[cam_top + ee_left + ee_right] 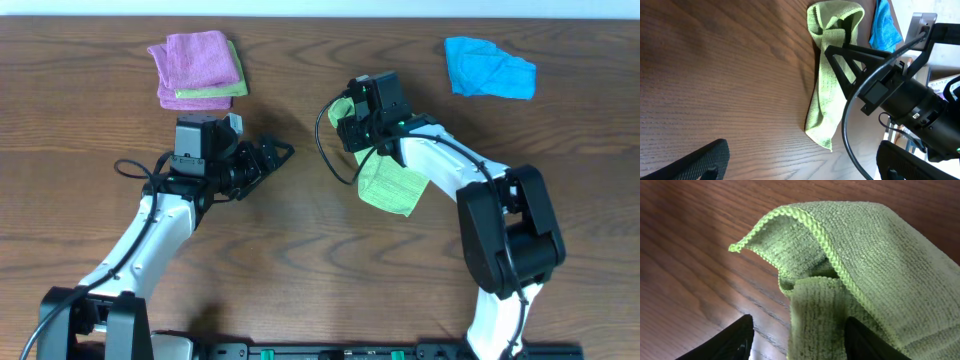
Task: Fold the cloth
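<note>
A light green cloth (395, 185) lies in a long, loosely folded strip on the wooden table, right of centre. It also shows in the left wrist view (827, 100). My right gripper (352, 125) is over its far end. In the right wrist view the fingers (797, 342) are open, with a raised fold of the cloth (865, 255) between them. My left gripper (272, 158) is open and empty over bare table to the left of the cloth, its fingers (800, 167) wide apart.
A stack of folded cloths, pink over green (197, 68), sits at the back left. A crumpled blue cloth (488, 68) lies at the back right and shows in the left wrist view (885, 25). A black cable loops beside the right arm.
</note>
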